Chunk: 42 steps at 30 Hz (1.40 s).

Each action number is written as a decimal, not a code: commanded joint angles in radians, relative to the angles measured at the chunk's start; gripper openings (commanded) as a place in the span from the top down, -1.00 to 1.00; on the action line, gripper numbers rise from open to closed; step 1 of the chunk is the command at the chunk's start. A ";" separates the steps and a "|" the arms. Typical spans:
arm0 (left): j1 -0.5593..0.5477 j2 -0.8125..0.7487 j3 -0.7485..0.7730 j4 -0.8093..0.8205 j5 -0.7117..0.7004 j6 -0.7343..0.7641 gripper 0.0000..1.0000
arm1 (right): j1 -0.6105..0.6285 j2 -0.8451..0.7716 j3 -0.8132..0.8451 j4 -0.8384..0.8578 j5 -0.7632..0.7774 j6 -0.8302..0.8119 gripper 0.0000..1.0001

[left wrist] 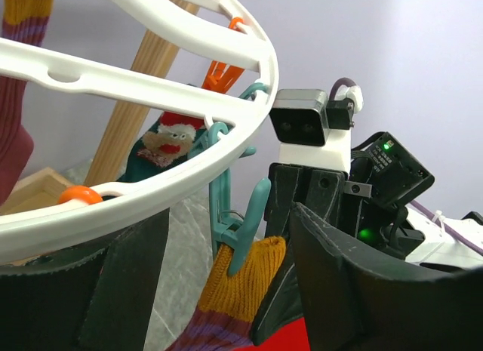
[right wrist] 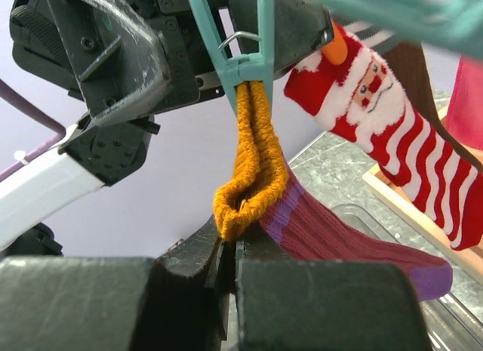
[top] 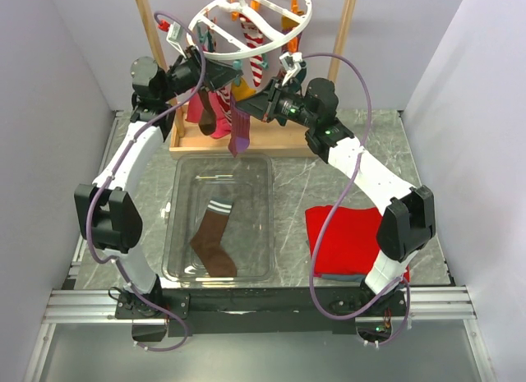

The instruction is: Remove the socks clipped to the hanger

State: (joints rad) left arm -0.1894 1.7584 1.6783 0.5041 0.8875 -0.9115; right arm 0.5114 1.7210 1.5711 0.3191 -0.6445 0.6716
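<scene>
The right claw [right wrist: 229, 272] was seen nearly closed, seemingly nipped on the lower fold of a maroon sock [right wrist: 324, 230]. Its mustard cuff rose straight up from that claw, long axis vertical, to a teal clip [right wrist: 241, 60]. The left claw [left wrist: 226, 275] was spread wide on either side of that clip, just under the white hanger [left wrist: 151, 87], and was judged the nearer to it.
</scene>
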 commanded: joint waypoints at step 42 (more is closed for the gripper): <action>-0.018 -0.209 -0.133 -0.165 -0.139 0.003 -0.53 | 0.143 -0.411 -0.319 -0.212 0.068 -0.152 1.00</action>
State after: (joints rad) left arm -0.2070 1.6554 1.5993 0.3717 0.7593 -0.9512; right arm 0.6006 1.4178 1.2873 0.1299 -0.6140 0.5613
